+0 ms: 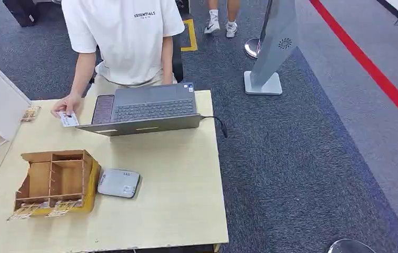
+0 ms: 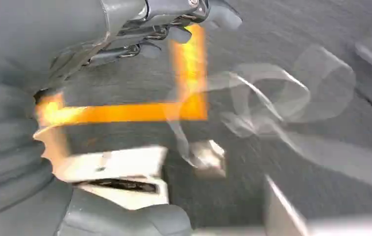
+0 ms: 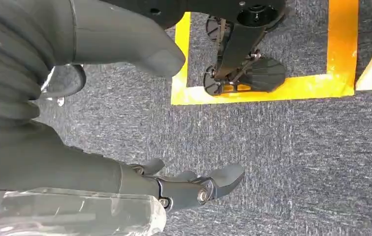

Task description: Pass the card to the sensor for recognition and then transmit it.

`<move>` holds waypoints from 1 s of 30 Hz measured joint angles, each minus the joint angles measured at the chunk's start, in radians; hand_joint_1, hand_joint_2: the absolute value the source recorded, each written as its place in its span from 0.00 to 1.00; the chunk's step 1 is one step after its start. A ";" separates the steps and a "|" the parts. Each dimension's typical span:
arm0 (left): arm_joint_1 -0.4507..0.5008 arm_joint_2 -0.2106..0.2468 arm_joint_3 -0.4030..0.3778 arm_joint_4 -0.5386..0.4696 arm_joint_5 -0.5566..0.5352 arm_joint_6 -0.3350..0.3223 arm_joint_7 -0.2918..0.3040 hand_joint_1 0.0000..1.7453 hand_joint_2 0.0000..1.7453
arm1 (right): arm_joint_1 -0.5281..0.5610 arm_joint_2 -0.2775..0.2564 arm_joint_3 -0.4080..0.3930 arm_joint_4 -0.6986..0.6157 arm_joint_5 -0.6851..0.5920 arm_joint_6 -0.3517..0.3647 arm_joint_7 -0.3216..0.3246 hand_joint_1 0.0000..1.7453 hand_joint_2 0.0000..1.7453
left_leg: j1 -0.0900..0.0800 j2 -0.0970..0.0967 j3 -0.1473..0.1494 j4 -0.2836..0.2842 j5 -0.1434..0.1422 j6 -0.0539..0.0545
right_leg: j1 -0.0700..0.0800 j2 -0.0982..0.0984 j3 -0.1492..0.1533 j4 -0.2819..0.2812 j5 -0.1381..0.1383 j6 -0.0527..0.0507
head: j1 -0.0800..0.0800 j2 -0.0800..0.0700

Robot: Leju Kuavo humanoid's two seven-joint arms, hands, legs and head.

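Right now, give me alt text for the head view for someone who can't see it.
A person's hand holds a card over a wooden table left of an open laptop. Nearer sit a wooden organizer box and a grey sensor pad.

The shirt (image 1: 126, 37) of the person behind the table bore the word "ESSENTIALS" in small dark capitals across the chest. The card (image 1: 69, 119) in that person's hand carried print too small to read, and the sticker on the laptop (image 1: 147, 108) corner and the marks on the sensor (image 1: 118, 183) were likewise illegible.
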 joint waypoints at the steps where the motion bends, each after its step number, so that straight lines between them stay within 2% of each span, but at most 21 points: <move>1: 0.000 -0.023 0.004 -0.160 -0.076 -0.110 -0.003 0.00 1.00 | 0.001 0.000 -0.008 0.000 -0.004 -0.003 0.000 0.00 1.00 | 0.005 0.000 -0.003 0.002 0.000 0.000 | 0.005 0.000 0.000 0.000 0.000 -0.001 | -0.003 0.000; 2: -0.004 -0.034 0.005 -0.336 -0.118 -0.198 0.048 0.00 1.00 | 0.000 0.000 -0.013 0.000 -0.004 -0.007 0.000 0.00 1.00 | 0.010 -0.001 -0.006 0.004 0.000 -0.003 | 0.010 -0.001 0.001 0.000 0.001 -0.002 | 0.006 0.000; 3: -0.006 -0.037 0.005 -0.465 -0.089 -0.255 0.118 0.00 1.00 | 0.000 0.000 -0.018 0.000 -0.004 -0.008 0.000 0.00 1.00 | 0.010 -0.001 -0.004 0.005 -0.001 -0.003 | 0.009 -0.001 0.001 0.000 0.002 -0.004 | 0.018 0.000; 4: -0.013 -0.028 0.004 -0.542 -0.051 -0.251 0.135 0.00 1.00 | 0.000 0.000 -0.022 0.000 -0.003 -0.009 -0.001 0.00 1.00 | 0.007 0.000 -0.001 0.002 -0.001 -0.002 | 0.007 0.000 0.002 0.000 0.002 -0.004 | 0.013 0.000; 7: -0.003 -0.040 -0.002 -0.699 -0.022 -0.217 0.075 0.00 1.00 | 0.004 0.000 -0.028 0.000 -0.003 -0.009 -0.001 0.00 1.00 | 0.000 0.002 0.005 -0.004 0.000 -0.003 | 0.001 0.003 0.004 0.001 0.002 -0.004 | 0.000 0.000; 10: 0.020 -0.065 -0.010 -0.757 -0.025 -0.216 0.053 0.00 1.00 | 0.004 0.000 -0.031 0.000 0.000 -0.009 -0.001 0.00 1.00 | 0.002 0.001 0.004 -0.003 0.000 -0.003 | 0.002 0.002 0.004 -0.001 0.001 -0.003 | 0.004 0.000; 13: 0.023 -0.070 -0.011 -0.802 -0.025 -0.215 0.048 0.00 1.00 | 0.004 0.000 -0.037 0.000 0.000 -0.009 -0.001 0.00 1.00 | 0.000 0.001 0.004 -0.003 0.000 -0.003 | 0.001 0.001 0.004 -0.001 0.001 -0.003 | 0.004 0.000; 20: 0.029 -0.079 -0.013 -0.841 -0.025 -0.214 0.041 0.00 1.00 | 0.004 0.000 -0.045 0.000 0.000 -0.009 -0.003 0.00 1.00 | 0.001 0.001 0.005 -0.003 0.000 -0.003 | 0.001 0.001 0.005 -0.001 0.001 -0.003 | 0.004 0.000; 21: 0.030 -0.079 -0.014 -0.841 -0.025 -0.213 0.041 0.00 0.00 | 0.004 0.000 -0.046 0.000 0.000 -0.009 -0.003 0.00 1.00 | 0.001 0.001 0.005 -0.003 0.000 -0.003 | 0.001 0.001 0.005 -0.001 0.001 -0.003 | 0.003 0.000; 30: 0.035 -0.088 -0.014 -0.841 -0.025 -0.213 0.041 0.00 0.00 | 0.004 0.000 -0.052 0.000 0.009 -0.011 0.001 0.00 1.00 | 0.001 0.001 0.005 -0.003 0.000 -0.003 | 0.001 0.001 0.005 -0.001 0.001 -0.003 | 0.003 0.000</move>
